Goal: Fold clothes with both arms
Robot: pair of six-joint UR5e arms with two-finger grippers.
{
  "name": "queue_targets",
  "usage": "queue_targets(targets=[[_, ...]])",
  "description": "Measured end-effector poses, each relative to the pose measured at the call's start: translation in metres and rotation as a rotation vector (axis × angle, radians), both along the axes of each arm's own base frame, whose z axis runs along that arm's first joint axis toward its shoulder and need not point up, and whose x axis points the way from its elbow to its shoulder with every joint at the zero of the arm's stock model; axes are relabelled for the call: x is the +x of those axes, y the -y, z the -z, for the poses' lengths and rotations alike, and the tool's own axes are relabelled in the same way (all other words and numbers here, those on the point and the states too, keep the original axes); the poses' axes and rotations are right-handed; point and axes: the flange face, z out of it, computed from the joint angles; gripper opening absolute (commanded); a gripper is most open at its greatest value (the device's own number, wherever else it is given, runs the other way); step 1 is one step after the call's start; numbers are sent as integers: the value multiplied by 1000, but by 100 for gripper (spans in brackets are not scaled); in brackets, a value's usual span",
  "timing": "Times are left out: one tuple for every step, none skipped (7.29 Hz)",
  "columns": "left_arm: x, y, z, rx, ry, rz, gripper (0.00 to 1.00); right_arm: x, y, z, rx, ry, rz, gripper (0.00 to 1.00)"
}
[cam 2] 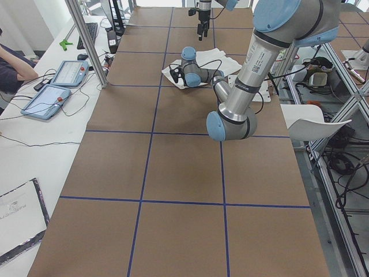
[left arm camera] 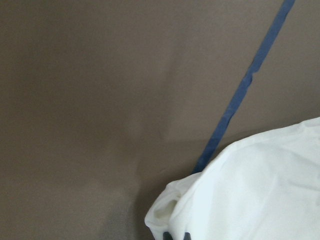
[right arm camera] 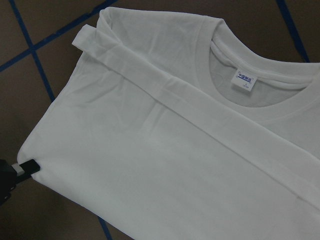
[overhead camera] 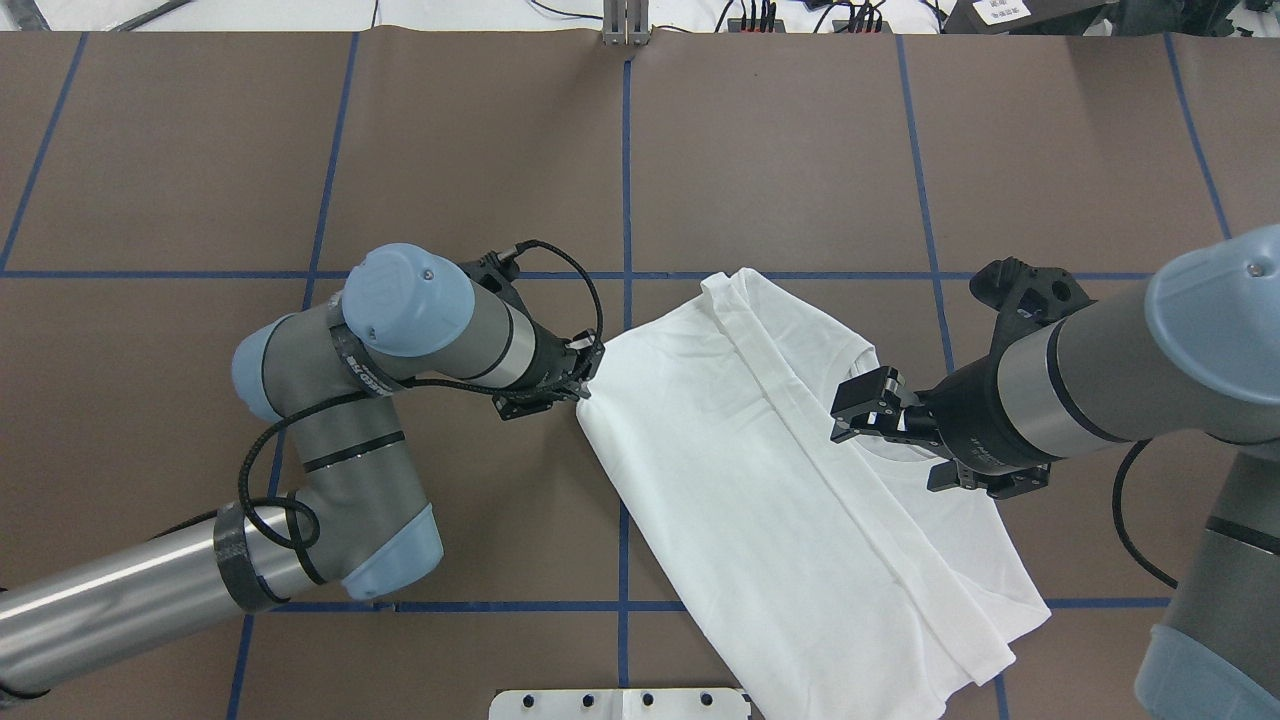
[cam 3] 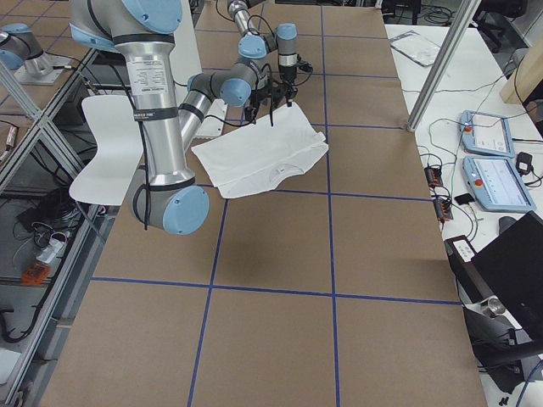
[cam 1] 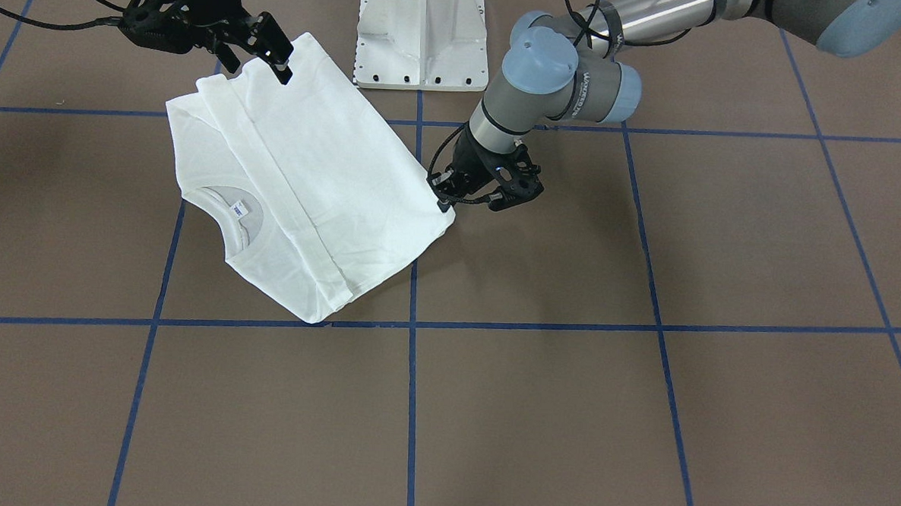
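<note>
The white T-shirt (cam 1: 309, 186) lies on the brown table, folded lengthwise into a long panel, with the collar and blue-printed neck label (cam 1: 238, 209) facing up. It also shows in the overhead view (overhead camera: 760, 480) and the right wrist view (right arm camera: 150, 150). My left gripper (cam 1: 444, 201) is low at the shirt's side corner and shut on the cloth edge (left arm camera: 170, 220); its fingertip (right arm camera: 22, 167) shows in the right wrist view. My right gripper (cam 1: 257, 62) hangs open and empty above the shirt, also seen overhead (overhead camera: 855, 410). Printed text shows on the neck label.
The white pedestal base (cam 1: 421, 31) stands just behind the shirt. Blue tape lines (cam 1: 410, 403) cross the brown table. Tablets (cam 2: 57, 75) and cables lie on a side table beyond a metal post (cam 2: 86, 40).
</note>
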Motion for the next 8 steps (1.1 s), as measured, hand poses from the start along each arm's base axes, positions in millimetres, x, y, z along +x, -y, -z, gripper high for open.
queue_targets(targets=[[-14, 25, -9, 26, 29, 24, 0, 0, 4, -2, -4, -5, -8, 100], [-26, 52, -19, 57, 63, 47, 0, 1, 6, -3, -5, -7, -14, 100], [-33, 84, -28, 92, 104, 72, 0, 2, 8, -4, -3, -10, -20, 100], [-37, 122, -36, 121, 152, 96, 0, 1, 9, -5, 0, -13, -25, 100], [-39, 158, -46, 148, 191, 123, 0, 0, 10, -5, 5, -10, -29, 100], [-41, 185, -54, 189, 200, 162, 0, -4, 13, -7, 14, 4, -32, 100], [-36, 205, -53, 237, 181, 202, 0, -9, 16, -9, 23, 17, -36, 100], [-28, 221, -39, 276, 157, 235, 0, -12, 19, -12, 29, 23, -40, 100]])
